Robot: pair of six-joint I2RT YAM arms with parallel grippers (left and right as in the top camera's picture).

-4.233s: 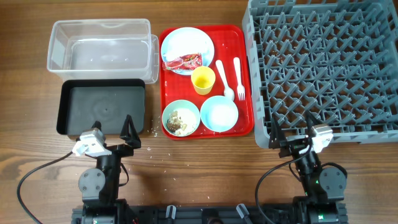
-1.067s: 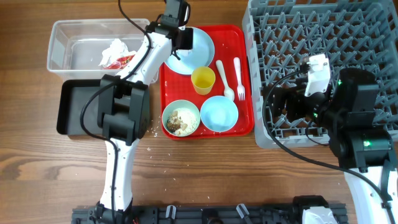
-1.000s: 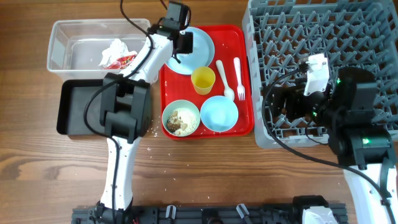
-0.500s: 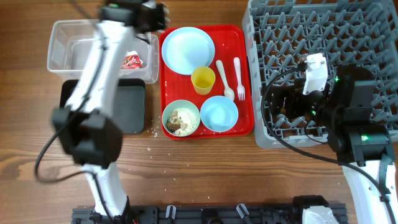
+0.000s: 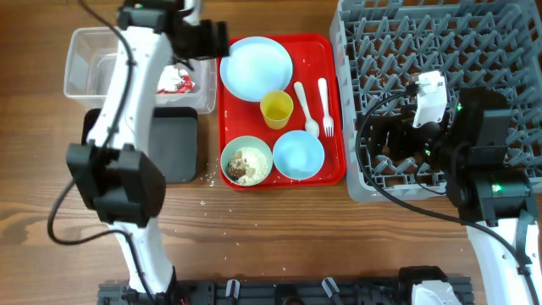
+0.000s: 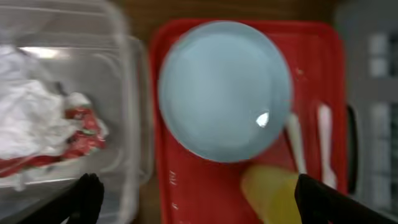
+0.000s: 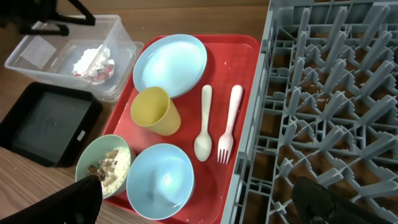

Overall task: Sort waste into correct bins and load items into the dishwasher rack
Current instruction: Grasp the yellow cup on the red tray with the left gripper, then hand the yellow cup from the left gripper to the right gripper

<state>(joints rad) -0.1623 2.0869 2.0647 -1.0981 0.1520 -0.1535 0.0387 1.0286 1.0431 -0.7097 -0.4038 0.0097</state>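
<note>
The red-and-white wrapper with napkin (image 5: 176, 82) lies in the clear bin (image 5: 85, 51); it also shows in the left wrist view (image 6: 50, 124). My left gripper (image 5: 207, 38) is open and empty, above the bin's right wall and the tray's left edge (image 6: 199, 199). The blue plate (image 5: 256, 68) is bare. The yellow cup (image 5: 277, 108), spoon (image 5: 305, 110), fork (image 5: 324, 106), blue bowl (image 5: 298, 155) and green bowl with food scraps (image 5: 246, 161) sit on the tray. My right gripper (image 7: 205, 199) is open and empty at the rack's (image 5: 440, 85) left edge.
The flat red tray (image 5: 334, 51) lies between the bins and the rack. The black bin (image 5: 182, 144) sits below the clear one, partly hidden by my left arm. A few crumbs lie on the table (image 5: 207, 203) near the tray's front corner.
The wrapper, on the plate in the earliest frame, now lies in the clear bin. My left gripper has shifted a little right and well forward from the black bin's front edge. The right arm is still.
</note>
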